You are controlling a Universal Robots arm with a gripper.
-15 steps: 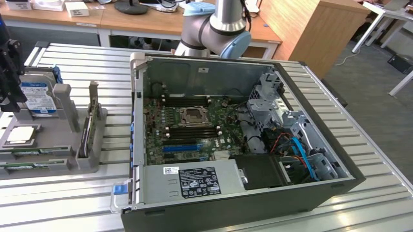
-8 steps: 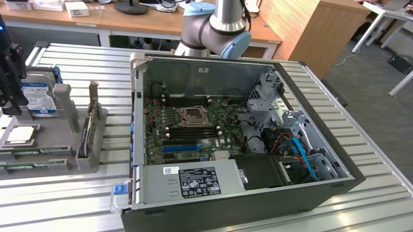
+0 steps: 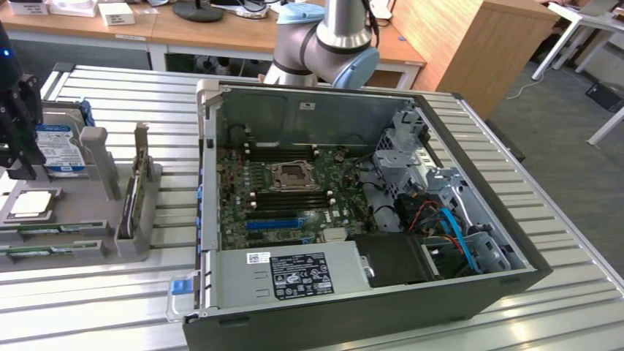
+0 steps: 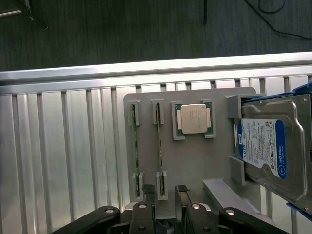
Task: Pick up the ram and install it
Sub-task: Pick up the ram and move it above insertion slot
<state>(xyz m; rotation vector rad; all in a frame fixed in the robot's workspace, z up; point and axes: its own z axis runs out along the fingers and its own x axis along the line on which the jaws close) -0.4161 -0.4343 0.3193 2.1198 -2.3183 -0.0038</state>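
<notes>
Two ram sticks stand on edge in the slots of a grey holder (image 4: 195, 165): one ram stick (image 4: 136, 146) and a second ram stick (image 4: 159, 146) beside it. In the exterior view they show as thin green strips (image 3: 44, 235) at the left. My gripper (image 4: 165, 192) is open and holds nothing. Its dark fingertips (image 4: 148, 191) hang above the holder's end, near the second stick. In the exterior view the black gripper (image 3: 20, 157) hangs at the far left above the holder. The motherboard's dark memory slots (image 3: 288, 196) lie beside the CPU socket (image 3: 292, 175).
The holder also carries a CPU chip (image 4: 193, 118), a silver hard drive with a blue-white label (image 4: 270, 151) and an upright card (image 3: 137, 190). The open computer case (image 3: 210, 183) stands on a slatted metal table (image 3: 575, 241); its walls, power supply (image 3: 292, 274) and cables (image 3: 443, 227) surround the board.
</notes>
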